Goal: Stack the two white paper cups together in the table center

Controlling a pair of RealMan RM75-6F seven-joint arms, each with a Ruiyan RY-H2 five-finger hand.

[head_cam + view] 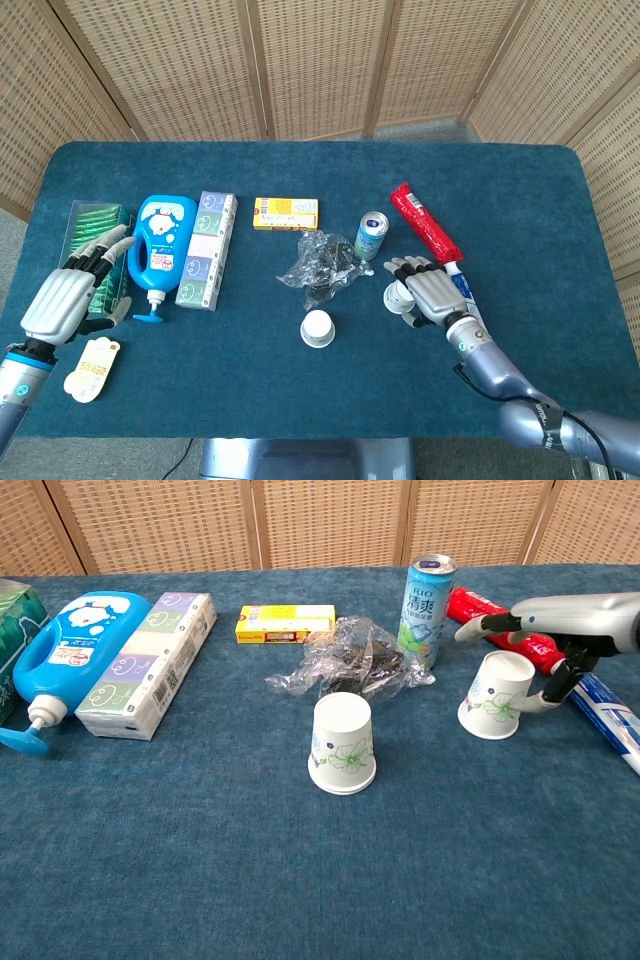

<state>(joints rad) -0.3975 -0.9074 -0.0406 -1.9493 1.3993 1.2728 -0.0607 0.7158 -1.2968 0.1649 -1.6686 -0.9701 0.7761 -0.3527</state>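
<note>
White paper cup (pixel 318 328), floral print, is set upside down near the centre of the blue-carpeted counter (pixel 300 400). Second white paper cup (pixel 496 694), also upside down, is placed at about 2 o'clock from the first, well apart from it. Right robot hand (pixel 425 290) is positioned over this second cup with fingers spread, a fingertip (pixel 541 702) just beside its wall; contact cannot be confirmed and nothing is held. Left robot hand (pixel 70 293) is seen at 9 o'clock, fingers apart, holding nothing, beside a blue pump bottle (pixel 160 250). At 12 o'clock of the centre cup, crumpled clear plastic (pixel 320 262) is recorded, with a drink can (pixel 371 235) just beside it.
</note>
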